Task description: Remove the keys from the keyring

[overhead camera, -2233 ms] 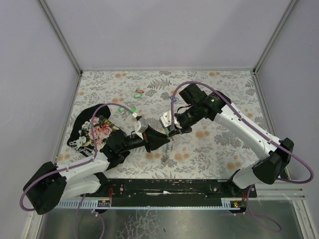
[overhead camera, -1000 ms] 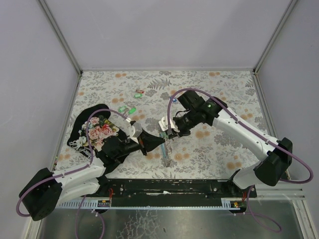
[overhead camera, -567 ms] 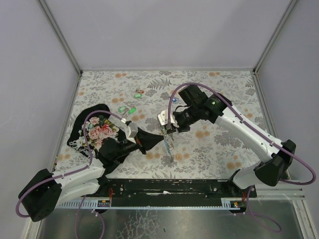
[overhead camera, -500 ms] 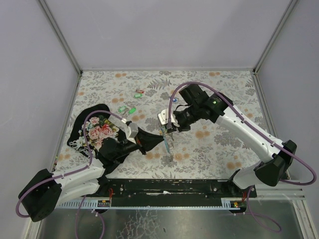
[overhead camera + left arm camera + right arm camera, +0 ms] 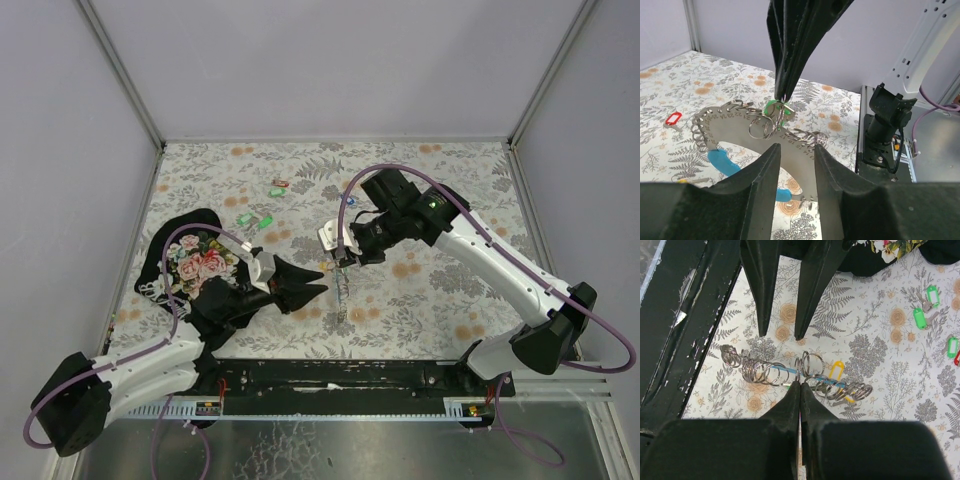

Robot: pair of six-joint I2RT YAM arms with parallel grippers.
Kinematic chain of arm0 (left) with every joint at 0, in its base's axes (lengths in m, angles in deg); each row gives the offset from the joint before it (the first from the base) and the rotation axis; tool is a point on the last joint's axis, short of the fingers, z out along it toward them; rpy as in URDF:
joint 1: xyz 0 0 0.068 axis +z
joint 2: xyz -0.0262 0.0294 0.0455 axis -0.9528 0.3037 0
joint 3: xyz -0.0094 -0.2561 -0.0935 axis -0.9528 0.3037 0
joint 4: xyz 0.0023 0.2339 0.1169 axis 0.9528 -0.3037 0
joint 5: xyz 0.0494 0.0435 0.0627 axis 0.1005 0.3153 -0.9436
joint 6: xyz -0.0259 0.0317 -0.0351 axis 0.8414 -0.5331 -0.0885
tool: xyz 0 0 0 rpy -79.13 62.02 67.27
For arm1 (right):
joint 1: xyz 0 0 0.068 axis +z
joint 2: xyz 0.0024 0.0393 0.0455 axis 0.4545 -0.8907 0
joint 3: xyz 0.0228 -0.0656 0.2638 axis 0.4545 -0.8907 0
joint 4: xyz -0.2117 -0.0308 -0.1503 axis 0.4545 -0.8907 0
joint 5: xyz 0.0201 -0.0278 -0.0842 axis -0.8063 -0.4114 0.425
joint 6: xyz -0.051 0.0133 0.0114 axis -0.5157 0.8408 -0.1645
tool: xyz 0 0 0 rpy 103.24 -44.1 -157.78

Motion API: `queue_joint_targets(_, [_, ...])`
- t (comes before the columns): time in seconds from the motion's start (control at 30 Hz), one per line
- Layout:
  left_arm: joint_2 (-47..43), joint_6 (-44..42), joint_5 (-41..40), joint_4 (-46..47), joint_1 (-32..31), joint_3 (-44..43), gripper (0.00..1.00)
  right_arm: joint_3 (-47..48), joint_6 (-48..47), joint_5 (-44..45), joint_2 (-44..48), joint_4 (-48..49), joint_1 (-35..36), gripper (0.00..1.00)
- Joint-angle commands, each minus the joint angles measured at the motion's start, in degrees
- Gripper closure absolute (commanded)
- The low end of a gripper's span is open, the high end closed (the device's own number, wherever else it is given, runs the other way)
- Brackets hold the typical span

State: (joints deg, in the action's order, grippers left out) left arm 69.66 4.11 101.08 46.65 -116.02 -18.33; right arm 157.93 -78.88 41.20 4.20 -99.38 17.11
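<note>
The keyring (image 5: 343,292), a grey strap loop with a blue section and many metal rings, hangs from my right gripper (image 5: 345,262) above the table's middle. My right gripper (image 5: 800,384) is shut on a metal ring at the strap's upper edge. In the left wrist view the green key tag (image 5: 772,106) sits right beside that pinch, on the strap (image 5: 735,120). My left gripper (image 5: 322,279) is open and empty, just left of the strap and apart from it; its fingers (image 5: 765,170) frame the strap from below.
A yellow tag (image 5: 837,371) lies on the table. Loose green tags (image 5: 266,222) and a green and red pair (image 5: 280,187) lie on the patterned table. A black floral cloth (image 5: 190,265) lies under my left arm.
My left gripper has let go of the strap, opened and drawn back to the left. My right gripper still holds the keyring, lifted slightly.
</note>
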Motion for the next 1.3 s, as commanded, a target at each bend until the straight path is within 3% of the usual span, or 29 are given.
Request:
queue_joint_targets(0.0, [-1.12,-6.79,4.76,-4.88,0.37,-3.68,0.66,2.03,0.11,-0.58,2.76,-0.01,-0.20,1.00])
queue_joint_targets(0.17, [0.86,-10.62,7.99,-7.79,0.34,-6.34,0.64,1.99,0.05,-1.09,2.78,-0.14,-0.20,1.00])
queue_joint_targets(0.8, [4.96,-13.38,4.55,-13.73,0.35,-11.35,0.66,1.50,-0.48,-2.43,2.78,-0.67,-0.21,1.00])
queue_joint_targets(1.27, [5.91,-12.65,5.07,-13.80,0.37,-13.00,0.78,0.03,-0.56,-2.90,3.13,-0.40,-0.22,1.00])
